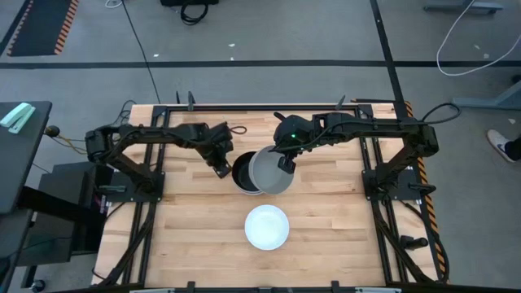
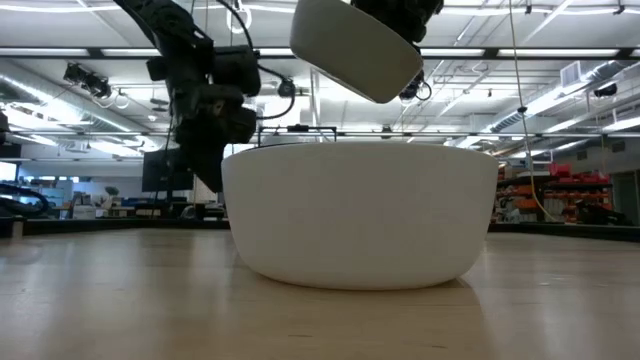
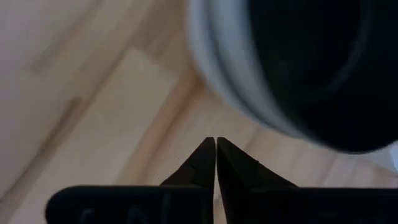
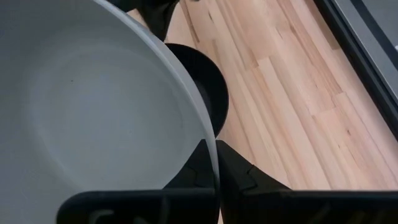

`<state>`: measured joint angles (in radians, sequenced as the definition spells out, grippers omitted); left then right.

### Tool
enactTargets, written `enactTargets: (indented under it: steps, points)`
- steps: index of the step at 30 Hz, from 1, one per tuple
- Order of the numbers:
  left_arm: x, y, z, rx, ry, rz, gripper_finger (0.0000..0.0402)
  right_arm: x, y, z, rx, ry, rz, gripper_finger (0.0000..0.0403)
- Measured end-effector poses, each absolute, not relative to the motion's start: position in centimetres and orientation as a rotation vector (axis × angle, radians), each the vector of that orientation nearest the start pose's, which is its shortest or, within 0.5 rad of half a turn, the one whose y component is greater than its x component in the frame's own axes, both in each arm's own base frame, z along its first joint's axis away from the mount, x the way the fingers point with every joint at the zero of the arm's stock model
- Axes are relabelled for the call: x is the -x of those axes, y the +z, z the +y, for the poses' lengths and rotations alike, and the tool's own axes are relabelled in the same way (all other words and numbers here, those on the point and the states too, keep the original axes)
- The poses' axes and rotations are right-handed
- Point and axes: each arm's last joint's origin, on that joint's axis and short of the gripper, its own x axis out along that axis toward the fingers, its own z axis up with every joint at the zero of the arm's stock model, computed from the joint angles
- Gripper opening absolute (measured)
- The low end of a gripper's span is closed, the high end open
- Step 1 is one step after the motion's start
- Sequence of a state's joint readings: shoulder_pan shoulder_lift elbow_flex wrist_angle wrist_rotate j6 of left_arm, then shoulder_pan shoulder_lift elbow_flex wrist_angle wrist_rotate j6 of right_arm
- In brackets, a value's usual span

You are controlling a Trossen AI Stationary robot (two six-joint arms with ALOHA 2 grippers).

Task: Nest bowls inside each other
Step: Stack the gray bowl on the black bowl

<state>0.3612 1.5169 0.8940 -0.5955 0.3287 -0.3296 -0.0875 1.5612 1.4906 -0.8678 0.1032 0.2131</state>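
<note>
My right gripper (image 1: 285,163) is shut on a light grey bowl (image 1: 270,171), which hangs tilted high above the table (image 2: 355,48). Partly under it a black bowl (image 1: 242,172) sits nested in a white bowl (image 3: 227,74) on the table. My left gripper (image 1: 221,170) is shut and empty, its tips (image 3: 216,144) over bare wood just left of that stack. Another white bowl (image 1: 267,227) rests on its base nearer the front edge and fills the low view (image 2: 360,215). My right gripper pinches the grey bowl's rim (image 4: 210,138), one finger inside the bowl and one outside. The fingers slant down from the far right side. The bowl is lifted clear and tilted, its free side higher, above the black bowl (image 4: 202,87).
The wooden tabletop (image 1: 187,220) lies bare at the front left and front right (image 1: 334,220). Black frame rails (image 1: 260,107) run along the table's far and side edges.
</note>
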Motion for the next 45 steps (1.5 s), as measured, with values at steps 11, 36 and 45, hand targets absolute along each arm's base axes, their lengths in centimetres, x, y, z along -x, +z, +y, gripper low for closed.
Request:
enactTargets:
  steps: [11, 36, 45]
  points:
    - [-27.4, 18.8, 7.5, 0.684, 0.177, 1.041, 0.0021, -32.1, 33.2, -3.1, -0.182, -0.272, 0.926, 0.0002]
    - [-27.8, 20.8, 12.0, 0.572, 0.202, 0.82, 0.0012, -32.7, 31.8, -5.1, -0.226, -0.304, 0.936, 0.0001]
    - [-26.6, 22.3, 16.0, 0.524, 0.29, 0.747, 0.0037, -36.1, 27.9, -7.0, -0.235, -0.271, 1.064, 0.0001]
